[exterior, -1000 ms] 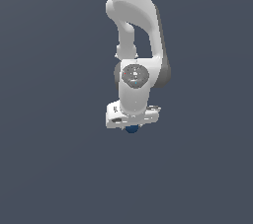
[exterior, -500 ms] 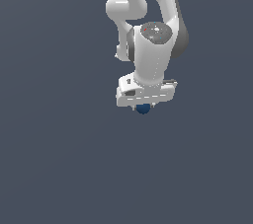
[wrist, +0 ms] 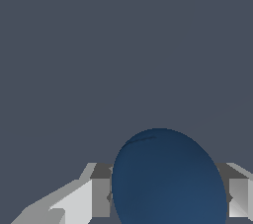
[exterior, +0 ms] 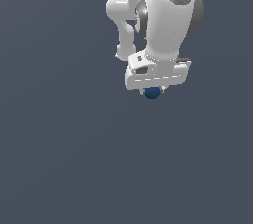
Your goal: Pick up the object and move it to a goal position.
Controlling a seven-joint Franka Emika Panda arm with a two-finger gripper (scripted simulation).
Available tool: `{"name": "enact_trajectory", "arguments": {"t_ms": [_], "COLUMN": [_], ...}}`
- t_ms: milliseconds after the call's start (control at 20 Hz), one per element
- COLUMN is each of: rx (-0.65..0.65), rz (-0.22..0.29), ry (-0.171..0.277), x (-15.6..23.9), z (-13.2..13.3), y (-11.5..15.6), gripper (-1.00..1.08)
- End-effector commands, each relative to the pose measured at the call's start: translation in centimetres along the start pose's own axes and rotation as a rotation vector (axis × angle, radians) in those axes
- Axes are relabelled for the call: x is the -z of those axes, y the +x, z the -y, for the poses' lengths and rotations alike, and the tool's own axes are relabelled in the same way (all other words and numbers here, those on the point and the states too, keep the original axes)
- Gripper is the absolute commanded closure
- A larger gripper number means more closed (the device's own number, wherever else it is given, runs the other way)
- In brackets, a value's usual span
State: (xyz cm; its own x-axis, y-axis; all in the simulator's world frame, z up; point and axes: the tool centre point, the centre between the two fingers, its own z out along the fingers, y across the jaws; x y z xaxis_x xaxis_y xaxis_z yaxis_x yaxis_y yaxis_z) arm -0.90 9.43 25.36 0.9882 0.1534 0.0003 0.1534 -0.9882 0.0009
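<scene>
Arm (exterior: 165,25) is showing smooth white rounded shells w/ dark grey bands at the joints; top cap is looking grey w/ tiny green and red specks. Gripper (exterior: 154,89) body is showing as a white boxy block w/ a small dark grey rectangular recess on one face and a faint dotted seam along its edge. In wrist view, fingers (wrist: 81,201) are appearing white-grey, angular, w/ darker inner faces.

No readable text, label, brand, number or sign appears in either view. The white arm casing and the plain grey background show as unmarked surfaces; the dark blue ball shows a thin dark line near its upper left edge.
</scene>
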Motion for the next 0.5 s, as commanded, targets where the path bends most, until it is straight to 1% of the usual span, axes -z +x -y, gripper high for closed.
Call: {"name": "enact_trajectory", "arguments": {"t_ms": [0, 450], "rx": [-0.001, -0.001], "rz": [0.0, 0.0], "ry": [0.0, 0.001], "x": [0.84, 0.95], "z": [0.44, 0.49], "y": [-0.31, -0.19], "gripper": [1.08, 1.08]}}
